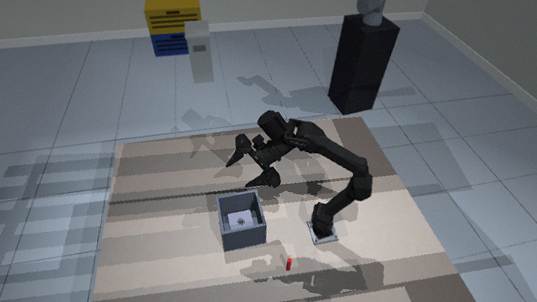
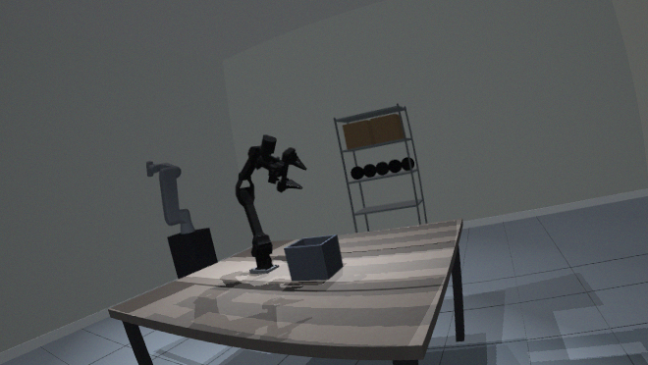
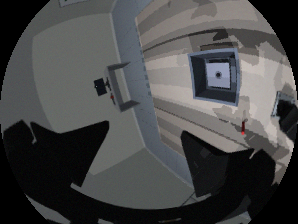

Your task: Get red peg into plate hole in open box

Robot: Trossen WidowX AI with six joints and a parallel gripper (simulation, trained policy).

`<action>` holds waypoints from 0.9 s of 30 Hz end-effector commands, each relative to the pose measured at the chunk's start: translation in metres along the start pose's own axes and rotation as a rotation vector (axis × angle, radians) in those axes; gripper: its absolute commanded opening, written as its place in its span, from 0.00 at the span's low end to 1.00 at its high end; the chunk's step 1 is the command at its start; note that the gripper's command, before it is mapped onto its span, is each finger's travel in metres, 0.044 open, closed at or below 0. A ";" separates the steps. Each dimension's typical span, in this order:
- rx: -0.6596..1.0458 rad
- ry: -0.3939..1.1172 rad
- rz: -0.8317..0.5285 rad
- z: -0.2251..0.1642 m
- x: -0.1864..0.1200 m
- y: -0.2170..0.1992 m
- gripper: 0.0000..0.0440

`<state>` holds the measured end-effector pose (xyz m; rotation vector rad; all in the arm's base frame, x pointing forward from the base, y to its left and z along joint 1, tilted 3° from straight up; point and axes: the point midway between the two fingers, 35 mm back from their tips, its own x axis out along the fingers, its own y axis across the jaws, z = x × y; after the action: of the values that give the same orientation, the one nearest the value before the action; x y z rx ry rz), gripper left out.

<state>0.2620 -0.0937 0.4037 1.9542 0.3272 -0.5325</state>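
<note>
The red peg (image 1: 289, 264) (image 3: 243, 128) appears to stand upright on the table, beside the box on the side nearer the top camera. It does not show in the exterior view. The open grey-blue box (image 1: 247, 238) (image 2: 306, 262) (image 3: 199, 75) sits on the table. The pale plate (image 1: 246, 215) (image 3: 212, 82) at its bottom has a dark round hole in the middle, with no peg in it. My gripper (image 1: 237, 175) (image 2: 303, 179) (image 3: 145, 130) is wide open and empty. It hangs high above the table, well above the box's height and away from the peg.
The arm's base plate (image 1: 325, 239) (image 2: 260, 270) (image 3: 275, 107) is fixed to the table (image 1: 146, 280) (image 2: 373, 319) beside the box. The peg lies within reach of neither fingertip. A black pedestal (image 1: 357, 66) (image 2: 193, 252) with a grey arm stands on the floor beyond the table.
</note>
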 end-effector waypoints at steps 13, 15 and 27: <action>0.048 0.080 -0.351 -0.033 0.057 -0.076 1.00; 0.042 0.086 -0.396 -0.038 0.061 -0.088 1.00; -0.042 0.106 -0.675 -0.062 0.076 -0.161 1.00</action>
<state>0.2728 0.0210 0.2780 1.8500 1.0101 -0.7903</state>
